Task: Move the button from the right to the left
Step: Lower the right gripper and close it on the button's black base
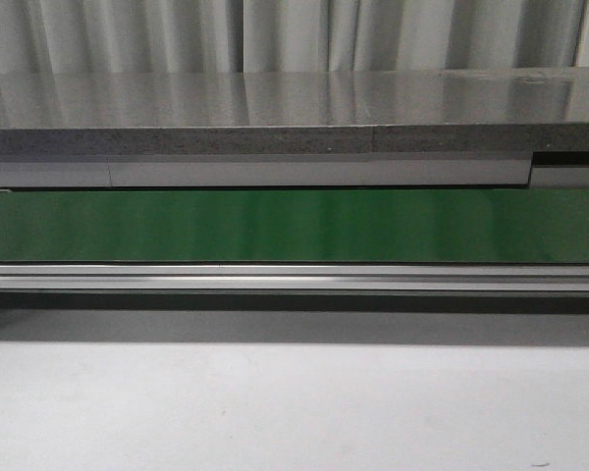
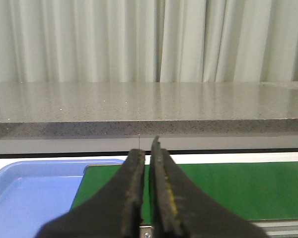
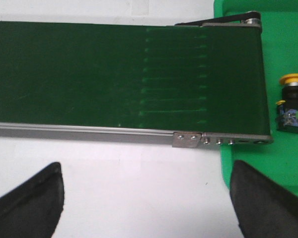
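Fingers of the left gripper point(image 2: 148, 148) are pressed nearly together in the left wrist view, only a thin slit between the two black pads, and nothing sits between them. Beyond those tips lies a blue tray point(image 2: 30, 193) on one side and the dark green conveyor belt point(image 2: 228, 191) on the other, with a grey speckled counter point(image 2: 149, 106) and pale curtains point(image 2: 149, 39) behind.

From the front view, the same green belt point(image 1: 294, 226) runs across the full width between the grey counter point(image 1: 275, 108) and an aluminium rail point(image 1: 294, 278), above a white table point(image 1: 294, 407); neither arm nor the button shows there.

In the right wrist view, the right gripper point(image 3: 149, 198) is spread wide, its two black fingers at opposite lower corners, empty and touching nothing, hanging over the white table point(image 3: 139, 173) just beside the belt's metal edge. The button point(image 3: 291, 104) lies on a green tray point(image 3: 283, 49) past the end of the belt, well apart from the gripper and beyond its nearer finger, yellow head pointing away from the fingers, dark body toward them.
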{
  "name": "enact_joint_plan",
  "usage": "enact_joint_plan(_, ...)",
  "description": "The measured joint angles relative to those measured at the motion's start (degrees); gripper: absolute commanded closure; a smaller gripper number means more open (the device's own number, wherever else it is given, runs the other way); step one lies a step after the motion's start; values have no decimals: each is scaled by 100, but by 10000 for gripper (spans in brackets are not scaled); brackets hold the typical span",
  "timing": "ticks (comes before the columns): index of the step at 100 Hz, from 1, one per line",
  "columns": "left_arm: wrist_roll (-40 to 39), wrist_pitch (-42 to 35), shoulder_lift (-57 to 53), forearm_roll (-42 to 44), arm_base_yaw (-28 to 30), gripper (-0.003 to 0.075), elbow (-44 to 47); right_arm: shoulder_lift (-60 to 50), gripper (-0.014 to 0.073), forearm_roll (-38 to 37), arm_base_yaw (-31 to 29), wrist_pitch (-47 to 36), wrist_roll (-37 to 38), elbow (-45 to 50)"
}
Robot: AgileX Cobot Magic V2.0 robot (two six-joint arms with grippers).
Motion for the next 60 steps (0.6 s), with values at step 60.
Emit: enact_joint_plan(60,0,0,0,0,0,715,0,2586,-39,-146,-1968,-7,-1121,-1870)
